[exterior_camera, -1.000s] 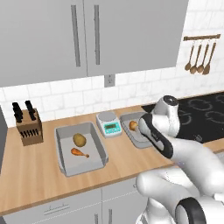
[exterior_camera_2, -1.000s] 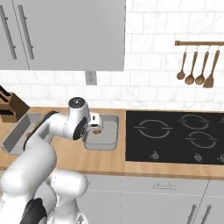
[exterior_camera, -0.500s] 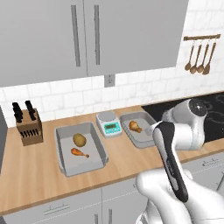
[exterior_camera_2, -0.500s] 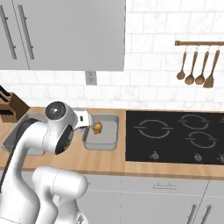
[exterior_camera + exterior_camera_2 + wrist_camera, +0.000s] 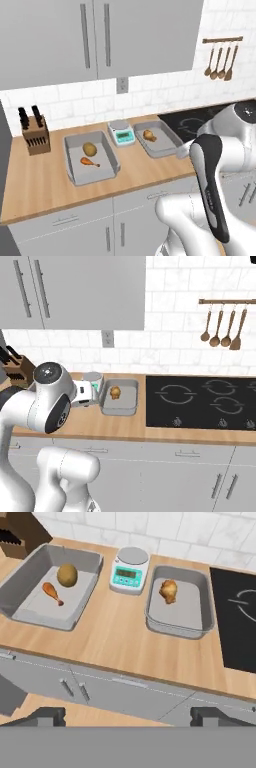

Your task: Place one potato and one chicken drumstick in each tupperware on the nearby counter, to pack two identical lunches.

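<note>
Pulled back from over the right container since a second ago, and now high above the front edge of the counter (image 5: 115,647), looking down on it. Gripper (image 5: 128,716) with jaws spread wide, empty, both dark tips at the bottom of the hand view, well apart from everything on the worktop.

Long light-brown wooden counter with pale grey cabinet fronts and thin bar handles below; white tiled wall behind, grey wall cupboards (image 5: 95,40) above, a socket (image 5: 121,85) on the tiles. Black cooktop (image 5: 200,401) to the right.

Two grey containers: left container (image 5: 27,587) holding one potato (image 5: 67,575) and one drumstick (image 5: 52,592), lying just beside each other; right container (image 5: 200,602) holding a single browned drumstick. One white-and-teal scale (image 5: 129,569) standing between the two containers, toward the wall; display too small to read. One wooden knife block (image 5: 36,134) at the far left end, dark handles sticking up. Four wooden utensils (image 5: 223,327) hanging from a rail over the cooktop. No readable writing anywhere.
</note>
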{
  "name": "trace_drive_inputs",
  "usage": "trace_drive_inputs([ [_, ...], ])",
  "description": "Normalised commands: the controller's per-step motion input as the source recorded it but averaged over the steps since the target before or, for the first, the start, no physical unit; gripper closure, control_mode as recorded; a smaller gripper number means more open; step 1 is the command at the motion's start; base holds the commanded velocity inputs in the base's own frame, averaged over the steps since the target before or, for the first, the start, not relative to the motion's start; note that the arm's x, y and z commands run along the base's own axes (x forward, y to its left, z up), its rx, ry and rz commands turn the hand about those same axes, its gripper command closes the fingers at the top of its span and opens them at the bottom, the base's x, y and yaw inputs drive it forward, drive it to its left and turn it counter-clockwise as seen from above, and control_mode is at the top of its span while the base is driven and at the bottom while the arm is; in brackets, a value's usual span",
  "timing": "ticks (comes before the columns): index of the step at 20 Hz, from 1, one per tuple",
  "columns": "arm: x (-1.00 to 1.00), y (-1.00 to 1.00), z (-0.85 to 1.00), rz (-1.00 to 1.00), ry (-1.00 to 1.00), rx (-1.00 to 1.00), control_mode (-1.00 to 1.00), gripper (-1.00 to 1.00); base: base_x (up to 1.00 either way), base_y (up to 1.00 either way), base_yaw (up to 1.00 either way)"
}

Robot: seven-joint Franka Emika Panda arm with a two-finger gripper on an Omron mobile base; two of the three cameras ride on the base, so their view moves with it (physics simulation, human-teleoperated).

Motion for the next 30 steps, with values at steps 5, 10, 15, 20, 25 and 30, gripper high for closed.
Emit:
trace_drive_inputs([
  [5, 0.00, 0.00, 0.00, 0.00, 0.00, 0.00, 1.00, -1.00, -1.00, 0.29, 0.07],
  [10, 0.00, 0.00, 0.00, 0.00, 0.00, 0.00, 1.00, -1.00, -1.00, 0.58, 0.19],
  [15, 0.00, 0.00, 0.00, 0.00, 0.00, 0.00, 1.00, -1.00, -1.00, 0.97, 0.18],
  [20, 0.00, 0.00, 0.00, 0.00, 0.00, 0.00, 1.00, -1.00, -1.00, 1.00, 0.18],
  [25, 0.00, 0.00, 0.00, 0.00, 0.00, 0.00, 1.00, -1.00, -0.78, 1.00, 0.36],
  [30, 0.00, 0.00, 0.00, 0.00, 0.00, 0.00, 1.00, -1.00, -0.34, 1.00, 0.61],
])
